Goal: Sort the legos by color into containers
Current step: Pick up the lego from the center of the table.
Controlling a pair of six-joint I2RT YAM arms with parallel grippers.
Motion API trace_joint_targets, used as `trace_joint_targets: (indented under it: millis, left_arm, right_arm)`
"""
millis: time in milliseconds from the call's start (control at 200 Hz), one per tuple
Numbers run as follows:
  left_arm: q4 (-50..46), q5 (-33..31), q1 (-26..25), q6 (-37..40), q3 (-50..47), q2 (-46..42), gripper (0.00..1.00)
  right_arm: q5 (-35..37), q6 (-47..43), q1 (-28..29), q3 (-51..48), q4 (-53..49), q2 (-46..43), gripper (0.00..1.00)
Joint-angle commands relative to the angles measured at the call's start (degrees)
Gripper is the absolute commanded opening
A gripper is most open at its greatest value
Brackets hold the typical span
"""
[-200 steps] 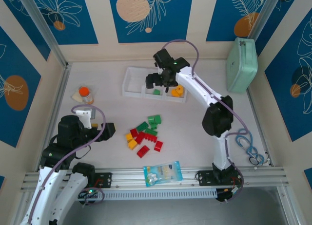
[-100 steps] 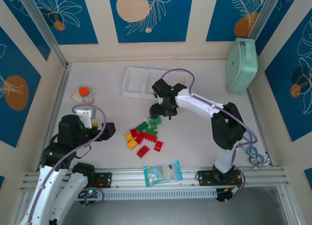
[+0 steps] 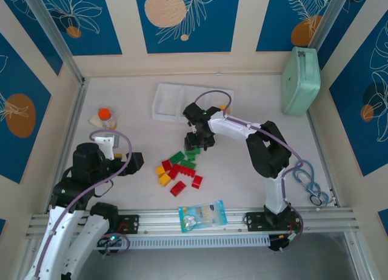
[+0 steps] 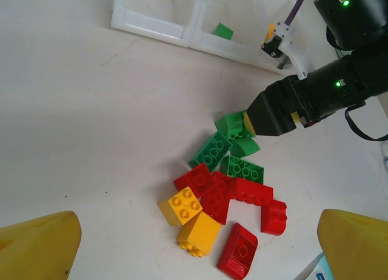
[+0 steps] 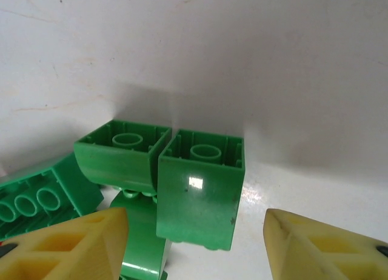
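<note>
Here, a glossy hollow green brick [image 5: 200, 189] sits inside the right claw [image 5: 197, 240].

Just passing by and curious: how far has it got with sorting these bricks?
Early on. Done: at least one green brick lies in the tray. In hand: the right claw straddles another green brick at the pile's edge, not yet gripped. Left: the pile of red, yellow and green bricks on the table; the left claw hangs open.

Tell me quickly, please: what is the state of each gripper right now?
Left gripper: open, holding nothing.
Right gripper: open, one finger on either side of a green Lego brick, not gripping it.
</note>
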Motion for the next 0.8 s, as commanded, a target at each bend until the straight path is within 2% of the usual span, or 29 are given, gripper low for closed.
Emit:
trace_joint_targets:
  millis: [0, 360, 650, 795]
  left_arm:
    - [0.7, 1.1, -0.3, 0.5, -0.5, -0.4, 1.00]
    - [0.7, 1.0, -0.4, 0.5, -0.6, -0.4, 1.00]
    - [0.6, 0.9, -0.4, 0.5, -0.6, -0.4, 1.00]
    - [0.6, 0.8, -0.3, 0.5, -0.5, -0.4, 1.00]
  right_arm:
    - [1.4, -0.6, 0.0, 2.5, -1.9, 1.6, 0.59]
    - [3.9, -1.1, -1.1, 2.4, -2.1, 3.8, 0.47]
    - [3.7, -1.7, -1.8, 2.7, -2.5, 4.9, 0.45]
    - [3.5, -2.0, -1.8, 3.7, -3.1, 4.3, 0.34]
